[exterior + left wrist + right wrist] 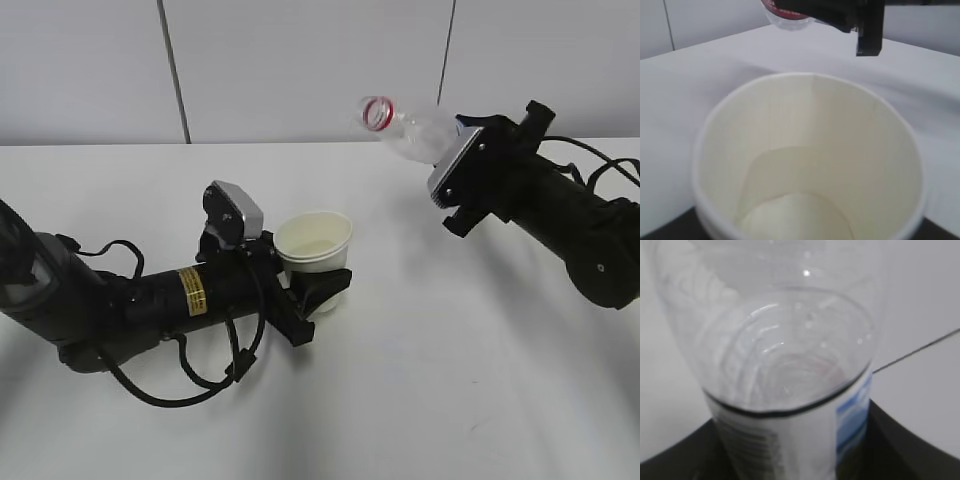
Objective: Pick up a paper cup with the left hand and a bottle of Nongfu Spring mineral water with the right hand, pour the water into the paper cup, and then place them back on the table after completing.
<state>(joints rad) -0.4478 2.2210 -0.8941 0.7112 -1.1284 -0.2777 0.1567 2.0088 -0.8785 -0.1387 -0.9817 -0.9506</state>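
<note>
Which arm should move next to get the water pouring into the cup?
The right hand. It holds the bottle tilted, mouth up-right of the paper cup, not above it. The left hand already holds the cup upright.

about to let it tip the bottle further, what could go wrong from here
The clear plastic bottle with the red neck ring is tilted with its mouth up and right of the white paper cup, not over it, so water could hit the white table. The left gripper grips the thin cup; it may deform.
</note>
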